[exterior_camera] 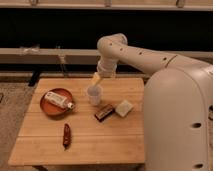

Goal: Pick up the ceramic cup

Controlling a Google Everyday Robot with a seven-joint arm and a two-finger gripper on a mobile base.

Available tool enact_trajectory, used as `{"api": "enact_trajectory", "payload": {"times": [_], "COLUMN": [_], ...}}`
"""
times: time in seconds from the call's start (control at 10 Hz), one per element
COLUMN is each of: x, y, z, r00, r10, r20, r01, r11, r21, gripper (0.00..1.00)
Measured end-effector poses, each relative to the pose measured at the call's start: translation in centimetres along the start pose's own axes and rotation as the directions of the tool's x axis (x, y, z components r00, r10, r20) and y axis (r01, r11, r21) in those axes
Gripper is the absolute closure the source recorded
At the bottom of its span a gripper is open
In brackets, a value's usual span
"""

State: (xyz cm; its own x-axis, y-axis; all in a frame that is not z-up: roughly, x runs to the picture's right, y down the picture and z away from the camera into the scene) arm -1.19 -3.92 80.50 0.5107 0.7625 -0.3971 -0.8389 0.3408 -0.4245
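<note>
Shows gripper (96, 79) hovering above white ceramic cup (94, 95) on wooden bench (100, 141); released. Left of cup: red-brown plate (47, 106); right: pale sq. block (124, 107).

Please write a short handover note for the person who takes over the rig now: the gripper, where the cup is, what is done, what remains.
Gripper: hangs open above the ceramic cup; I cannot tell whether they touch.
Cup: upright on the wooden table, between the red-brown plate and the pale block, with a dark bar in front of it.
Done: gripper positioned over the cup.
Left: grasp and lift; the cup is not yet off the table.
</note>
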Motion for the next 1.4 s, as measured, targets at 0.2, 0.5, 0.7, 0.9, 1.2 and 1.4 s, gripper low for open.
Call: {"api": "enact_trajectory", "payload": {"times": [0.2, 0.5, 0.7, 0.9, 1.2, 1.4], "x": [0.0, 0.0, 0.0, 0.0, -0.05, -0.42], "y": [0.0, 0.0, 0.0, 0.0, -0.01, -0.33], "z": [0.0, 0.0, 0.0, 0.0, 0.03, 0.5], "r00": [1.0, 1.0, 1.0, 1.0, 1.0, 1.0], "r10": [0.0, 0.0, 0.0, 0.0, 0.0, -0.01], "r20": [0.0, 0.0, 0.0, 0.0, 0.0, -0.013], "r01": [0.0, 0.0, 0.0, 0.0, 0.0, 0.01], "r11": [1.0, 1.0, 1.0, 1.0, 1.0, 1.0], "r21": [0.0, 0.0, 0.0, 0.0, 0.0, 0.006], "gripper": [0.2, 0.2, 0.2, 0.2, 0.2, 0.2]}}
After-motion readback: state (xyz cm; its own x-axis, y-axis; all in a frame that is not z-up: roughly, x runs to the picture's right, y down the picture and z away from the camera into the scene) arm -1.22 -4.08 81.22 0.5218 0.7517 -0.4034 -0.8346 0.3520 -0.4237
